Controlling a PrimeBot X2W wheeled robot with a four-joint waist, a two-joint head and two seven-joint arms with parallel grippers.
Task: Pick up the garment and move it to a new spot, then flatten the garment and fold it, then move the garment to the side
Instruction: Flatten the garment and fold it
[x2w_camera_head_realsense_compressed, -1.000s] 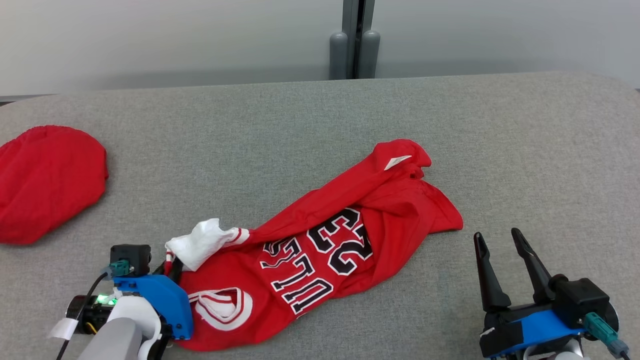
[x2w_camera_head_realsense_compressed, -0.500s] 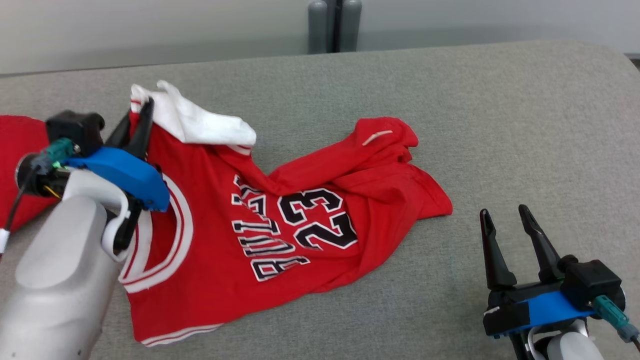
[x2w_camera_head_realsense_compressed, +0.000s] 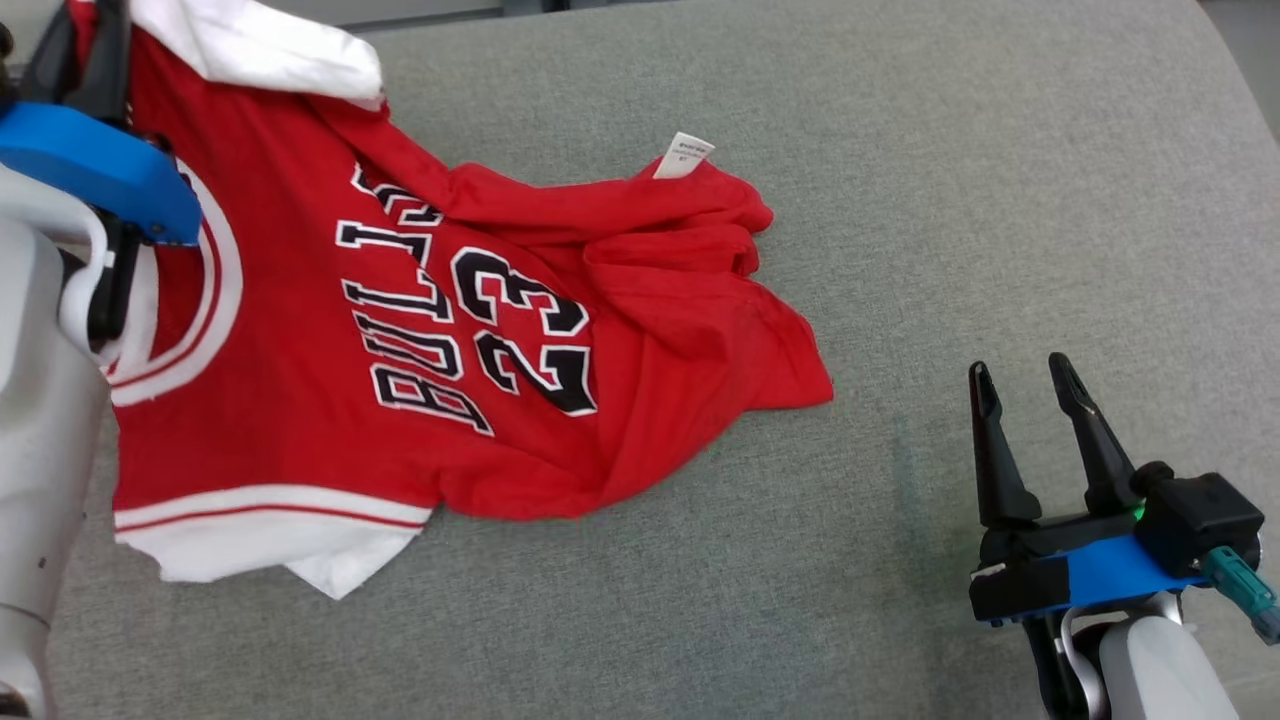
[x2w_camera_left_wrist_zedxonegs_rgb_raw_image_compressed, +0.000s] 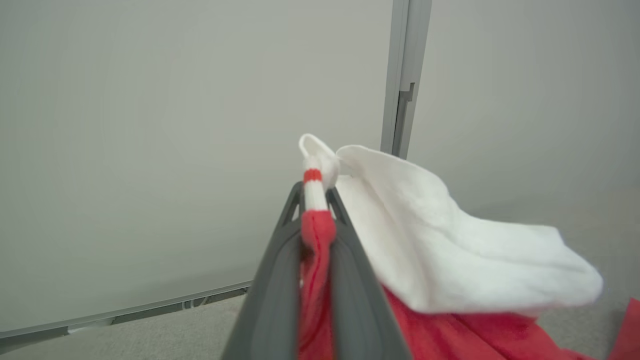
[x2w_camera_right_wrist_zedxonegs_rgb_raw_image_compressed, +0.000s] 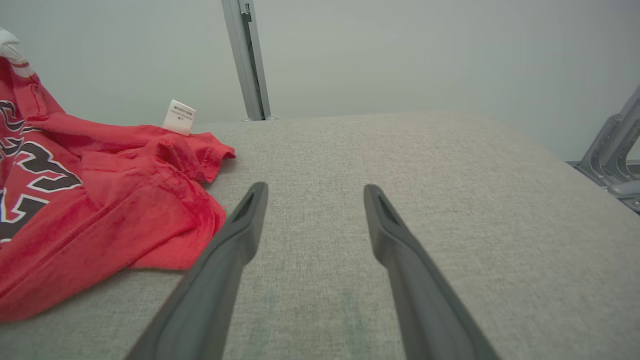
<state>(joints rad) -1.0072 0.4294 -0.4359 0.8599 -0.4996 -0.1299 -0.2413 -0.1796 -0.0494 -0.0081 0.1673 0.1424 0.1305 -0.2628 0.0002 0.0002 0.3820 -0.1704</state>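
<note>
- Lifting the red basketball jersey higher toward upper left, the left gripper stays clenched on what seems a shoulder edge.
- At lower right, the right gripper waits released; the relocation is underway.

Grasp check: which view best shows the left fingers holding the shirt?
Left wrist view: fingers clamp the shirt's striped edge, close up. Head view catches them at its corner; right wrist view, the shirt's other end.

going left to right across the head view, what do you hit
left claw, shut on the jersey's shoulder → red jersey → its white tag → right claw, open over the table
</note>
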